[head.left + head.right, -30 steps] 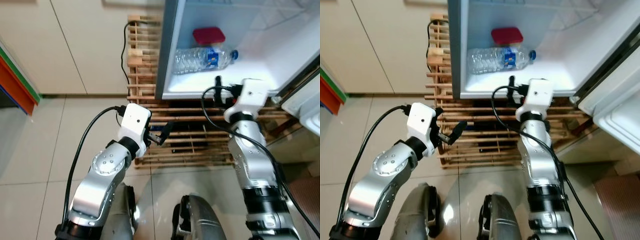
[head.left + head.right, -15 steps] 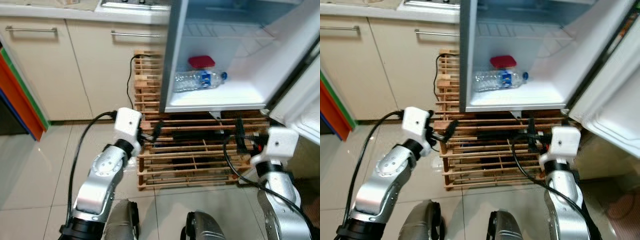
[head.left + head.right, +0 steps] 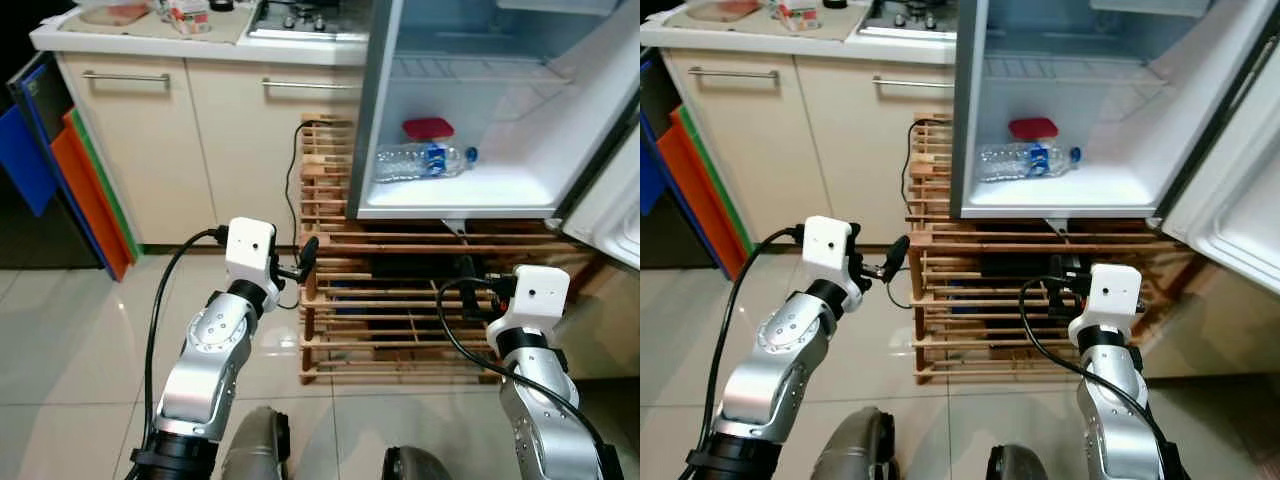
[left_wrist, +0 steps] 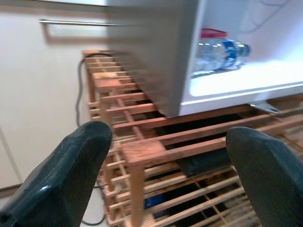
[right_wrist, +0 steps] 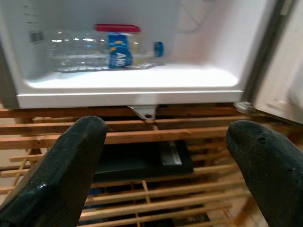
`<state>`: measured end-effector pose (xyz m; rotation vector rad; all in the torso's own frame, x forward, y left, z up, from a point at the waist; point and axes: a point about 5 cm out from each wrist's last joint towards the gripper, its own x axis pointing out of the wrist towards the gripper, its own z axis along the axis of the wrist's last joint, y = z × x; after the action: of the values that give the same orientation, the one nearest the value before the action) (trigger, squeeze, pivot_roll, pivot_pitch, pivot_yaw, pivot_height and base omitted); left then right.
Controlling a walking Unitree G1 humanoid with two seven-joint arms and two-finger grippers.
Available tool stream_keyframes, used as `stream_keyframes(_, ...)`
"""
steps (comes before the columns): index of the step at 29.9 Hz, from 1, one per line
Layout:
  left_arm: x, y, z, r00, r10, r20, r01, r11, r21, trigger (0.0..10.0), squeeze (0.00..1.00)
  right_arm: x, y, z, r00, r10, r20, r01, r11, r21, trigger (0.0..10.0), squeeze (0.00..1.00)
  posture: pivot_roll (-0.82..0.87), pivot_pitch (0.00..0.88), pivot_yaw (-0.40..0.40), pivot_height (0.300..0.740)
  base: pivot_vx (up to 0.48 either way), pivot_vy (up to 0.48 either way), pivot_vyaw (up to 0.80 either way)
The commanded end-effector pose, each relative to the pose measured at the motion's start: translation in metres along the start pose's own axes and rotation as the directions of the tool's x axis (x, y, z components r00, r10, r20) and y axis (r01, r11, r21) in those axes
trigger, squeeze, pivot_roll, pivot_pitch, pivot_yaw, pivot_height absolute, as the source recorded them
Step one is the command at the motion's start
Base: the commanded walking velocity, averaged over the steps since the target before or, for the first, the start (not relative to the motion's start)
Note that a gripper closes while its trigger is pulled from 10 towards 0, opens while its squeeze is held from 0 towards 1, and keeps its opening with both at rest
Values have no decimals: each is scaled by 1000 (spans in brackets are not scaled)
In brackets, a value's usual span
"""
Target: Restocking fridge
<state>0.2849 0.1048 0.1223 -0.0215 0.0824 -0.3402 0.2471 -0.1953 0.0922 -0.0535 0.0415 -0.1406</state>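
While both arms are hanging low before the rack (image 3: 400, 300), the left gripper (image 4: 161, 156) and right gripper (image 5: 165, 161) are gaping wide, holding nothing. Beyond and above them, the bottle (image 3: 425, 162) is lying in the open fridge (image 3: 470, 190), a red-lidded box (image 3: 428, 128) sitting just behind.

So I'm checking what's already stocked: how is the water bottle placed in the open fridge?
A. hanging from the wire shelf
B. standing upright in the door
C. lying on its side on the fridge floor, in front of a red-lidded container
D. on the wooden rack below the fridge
C: the water bottle lies on its side on the floor of the fridge, in front of the red-lidded container.
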Motion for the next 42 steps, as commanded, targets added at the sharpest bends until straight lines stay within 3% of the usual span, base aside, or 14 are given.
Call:
stream_keyframes(1,4,-3,1,1000,-18,-2,18,1000,-13,10000,0,4,0,2,1000,-11,8,11,1000,12,10000,0,49,0,-16,676,0,0,0)
stream_keyframes(13,5,-7,6,997,-62,35,62,998,9,10000,0,6,5,10,998,36,61,-37,999,8,10000,0,53,6,-17,715,0,0,0)
stream_keyframes(15,6,-5,4,997,-66,26,68,994,-82,10000,0,8,5,11,997,37,69,-38,999,8,10000,0,53,2,-16,730,0,0,0)
stream_keyframes(16,7,-4,5,998,-64,25,66,994,-87,10000,0,9,5,11,997,35,72,-36,999,19,10000,0,52,0,-17,735,0,0,0)
stream_keyframes(18,8,-4,6,997,-69,27,71,994,-78,10000,0,10,5,12,997,31,76,-33,999,29,10000,0,51,0,-17,740,0,0,0)
stream_keyframes(22,14,0,1,999,-51,0,51,998,29,10000,0,15,4,17,994,23,103,-27,999,34,10000,0,50,0,-18,740,0,0,0)
stream_keyframes(27,14,11,2,1000,-6,-5,6,1000,-11,10000,0,17,1,17,995,9,100,-12,999,31,10000,0,58,0,-23,740,0,0,0)
stream_keyframes(36,17,2,8,997,-60,39,61,998,-14,10000,0,25,-4,21,993,-19,113,18,1000,11,10000,0,43,0,-23,740,0,0,0)
stream_keyframes(42,13,-5,6,994,-91,56,92,996,-10,10000,0,28,-6,13,998,-31,58,33,999,-42,10000,0,45,0,-33,740,0,0,0)
